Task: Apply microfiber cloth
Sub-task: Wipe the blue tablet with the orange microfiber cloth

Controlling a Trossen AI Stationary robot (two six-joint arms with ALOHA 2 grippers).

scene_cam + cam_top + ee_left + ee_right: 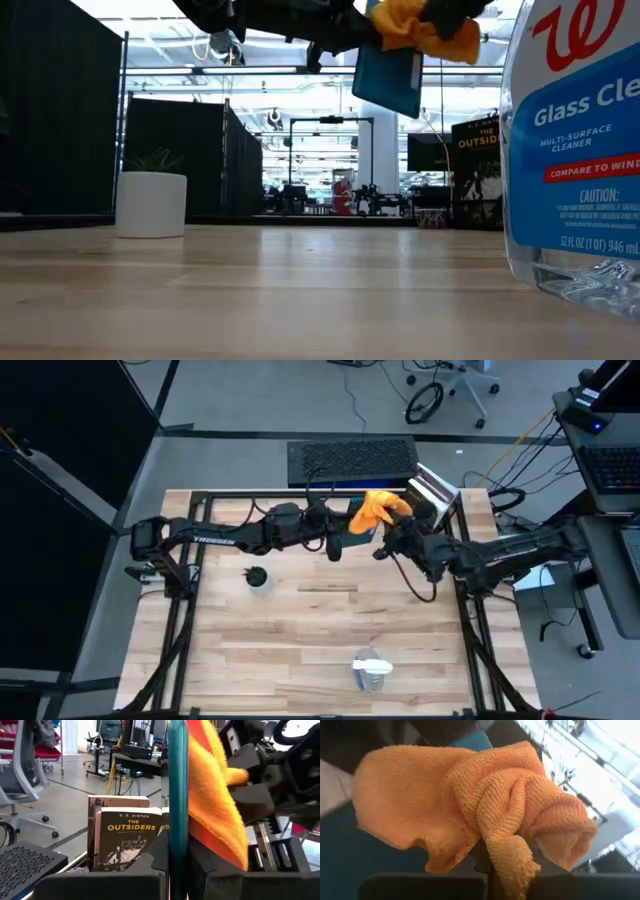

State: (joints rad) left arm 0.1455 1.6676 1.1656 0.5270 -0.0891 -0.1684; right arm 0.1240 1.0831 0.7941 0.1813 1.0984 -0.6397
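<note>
My left gripper [177, 865] is shut on a thin teal-edged tablet [177, 780] and holds it in the air over the far middle of the table [320, 620]. The microfiber cloth [470, 805] is orange and bunched up. It lies against one face of the tablet, also visible in the low view [388, 75]. My right gripper [507, 870] is shut on the cloth [378, 510] and meets the left gripper [337, 543] from the right. The right gripper [385, 540] sits just beside the tablet. My left gripper pinches the tablet's near edge [177, 845] between its two fingers, one on each face. The fingers come roughly level, from the table's left. The tablet stands on edge, clear of the table. My right gripper pinches a bunched fold of the cloth [510, 850], several layers thick, between its two fingers. It comes from the table's right. The cloth's loose part [405, 800] spreads over the tablet's teal face [340, 855], off the table.
A small plant in a white pot [257, 577] stands left of centre. A clear spray bottle with a blue label [372, 672] stands near the front edge and fills the right of the low view [575, 140]. Books [125, 837] stand at the far right, and a dark perforated box lies beyond the far edge.
</note>
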